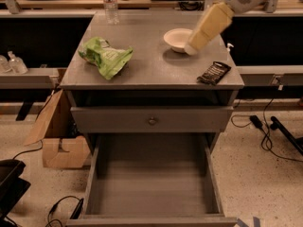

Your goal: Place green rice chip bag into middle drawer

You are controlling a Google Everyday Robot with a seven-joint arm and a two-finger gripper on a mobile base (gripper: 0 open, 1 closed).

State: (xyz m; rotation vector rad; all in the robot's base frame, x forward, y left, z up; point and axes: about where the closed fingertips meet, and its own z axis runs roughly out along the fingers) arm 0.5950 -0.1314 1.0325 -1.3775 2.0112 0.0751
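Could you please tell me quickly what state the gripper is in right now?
Gripper: open; it is by the white bowl on the cabinet top, away from the green rice chip bag.
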